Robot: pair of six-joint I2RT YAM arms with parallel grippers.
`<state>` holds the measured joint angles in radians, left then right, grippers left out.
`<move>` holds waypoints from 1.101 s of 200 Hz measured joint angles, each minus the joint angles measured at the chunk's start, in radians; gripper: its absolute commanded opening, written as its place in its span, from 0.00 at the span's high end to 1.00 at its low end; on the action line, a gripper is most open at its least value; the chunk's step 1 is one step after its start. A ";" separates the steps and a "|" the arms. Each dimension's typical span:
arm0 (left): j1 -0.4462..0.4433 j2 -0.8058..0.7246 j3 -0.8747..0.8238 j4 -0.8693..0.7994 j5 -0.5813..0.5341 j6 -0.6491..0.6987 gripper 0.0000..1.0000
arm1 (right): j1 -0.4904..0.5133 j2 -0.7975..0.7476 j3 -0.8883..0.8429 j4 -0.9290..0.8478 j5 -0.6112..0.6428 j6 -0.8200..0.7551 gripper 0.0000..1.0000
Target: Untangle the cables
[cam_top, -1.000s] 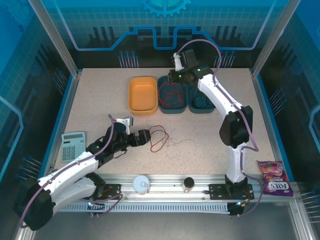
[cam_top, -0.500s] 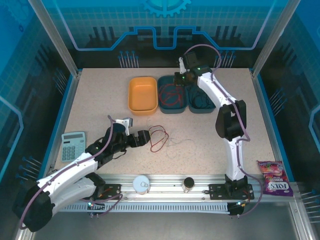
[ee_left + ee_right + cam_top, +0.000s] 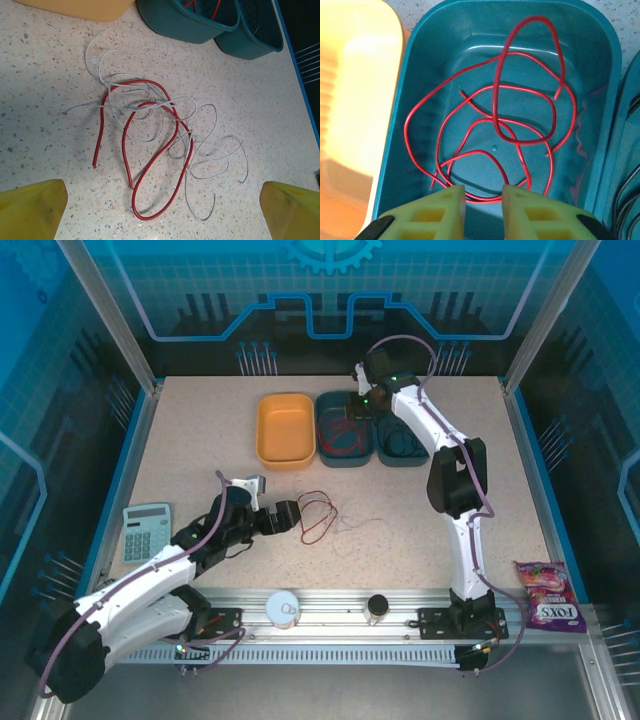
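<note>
- Left end effector: spread wide, gripping nothing, held low over the speckled surface just beside a loose tangle.
- In that tangle: a loose red cable and a pale white cable, looped through each other, lying flat, near the bins but apart from them.
- Right end effector: reaching into the middle teal bin, fingertips parted by a narrow gap, clamped on nothing.
- Inside that bin: the binned red cable, in loose overlapping loops on the bottom, with one strand crossing just at the fingertips.
- In the right teal bin next to it: a black cable, partly hidden by the arm.
- Left of the teal pair, right against the middle one: an orange bin.
- At the surface's left edge: a calculator.
</note>
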<state>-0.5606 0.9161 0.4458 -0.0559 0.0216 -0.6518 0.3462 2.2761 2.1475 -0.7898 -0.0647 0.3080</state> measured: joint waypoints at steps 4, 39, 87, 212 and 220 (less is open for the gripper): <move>0.000 0.003 0.000 0.000 0.000 0.000 0.01 | 0.000 -0.001 0.000 -0.003 0.000 -0.002 0.70; 0.000 0.031 0.000 0.000 0.001 0.000 0.01 | 0.002 -0.048 -0.034 -0.014 0.002 -0.021 0.66; 0.000 0.050 0.000 0.009 0.002 -0.003 0.01 | 0.023 -0.209 -0.126 -0.009 0.009 -0.031 0.65; -0.022 0.241 0.139 -0.059 -0.005 -0.005 0.32 | 0.193 -0.814 -0.879 0.182 0.215 0.107 0.00; -0.037 0.263 0.152 -0.069 -0.013 -0.003 0.35 | 0.207 -0.854 -0.922 0.186 0.238 0.123 0.00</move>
<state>-0.5972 1.1793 0.5976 -0.1253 0.0090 -0.6552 0.5533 1.4223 1.2259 -0.6037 0.1730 0.4313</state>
